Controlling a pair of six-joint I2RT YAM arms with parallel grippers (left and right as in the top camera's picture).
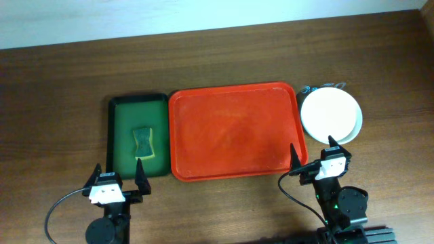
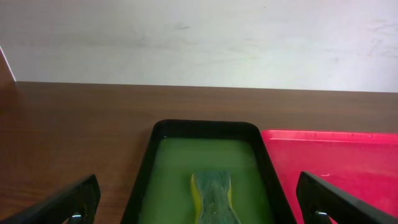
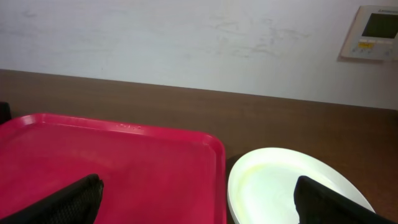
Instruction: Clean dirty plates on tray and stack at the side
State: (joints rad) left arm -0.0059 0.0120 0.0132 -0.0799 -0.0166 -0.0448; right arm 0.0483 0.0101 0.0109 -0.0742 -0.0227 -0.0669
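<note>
Plates (image 1: 330, 114) stacked just beside red tray's (image 1: 234, 129) right rim, both tools apart

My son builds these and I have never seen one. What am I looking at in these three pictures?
Two robot arms sit at a wooden table. One picture looks down from above; the other two come from a camera on each wrist, with that arm's own black fingers at the bottom corners. The left tool and the right tool both stand open and hold nothing. On the table lies a red tray, with nothing on it. Left of it is a dark green tray with a sponge in it. To the red tray's right are stacked plates, a white one on top.
</note>
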